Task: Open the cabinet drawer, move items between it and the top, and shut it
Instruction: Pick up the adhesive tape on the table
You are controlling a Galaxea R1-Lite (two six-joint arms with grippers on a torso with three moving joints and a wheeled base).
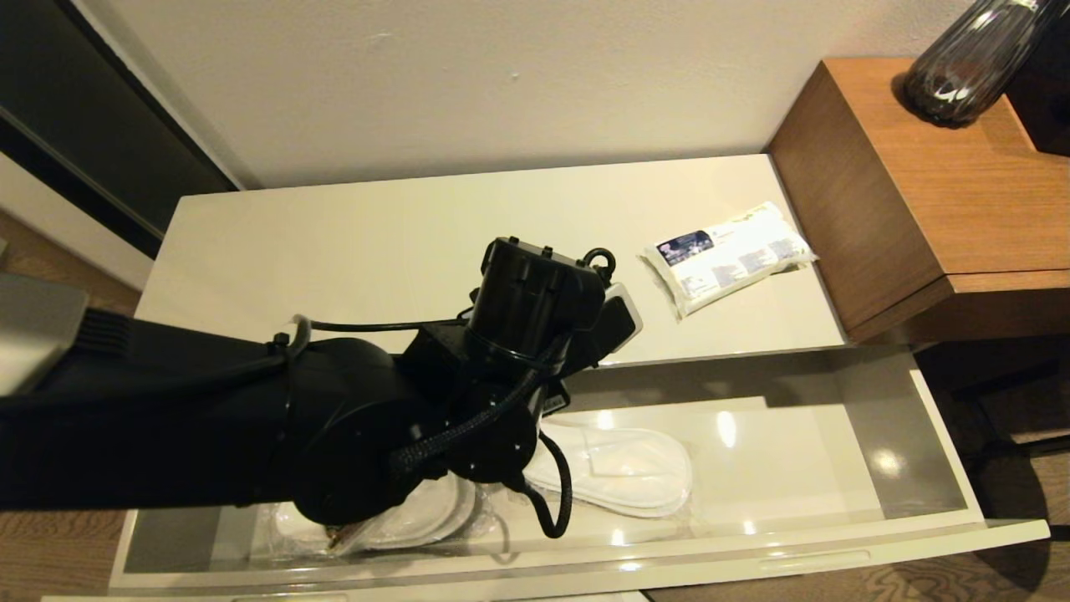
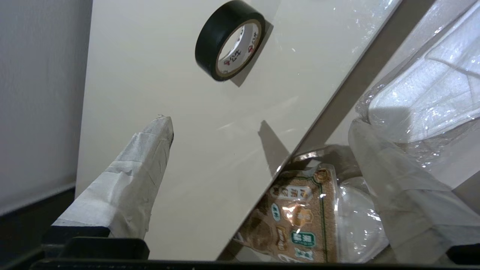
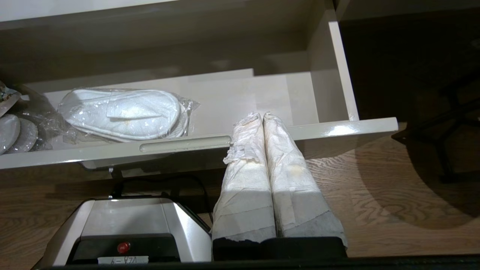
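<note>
Beige top (image 1: 376, 242) carries the tape (image 2: 229, 40) ahead of my left gripper (image 2: 262, 150), fingers spread over the open drawer (image 1: 945, 468); snack bag (image 2: 296, 221) lies below. My right gripper (image 3: 262, 120), fingers pressed together, waits outside.

Warm, dim indoor light from overhead. Bright glare spots dot the glossy floor of the cabinet drawer (image 1: 886, 460) and its front rim. The left arm (image 1: 251, 426) hides part of the drawer's left end. The tape roll (image 2: 229, 40) throws a crisp shadow on the top (image 2: 150, 75). The plastic wrap near the left wrist camera looks sharp.
</note>
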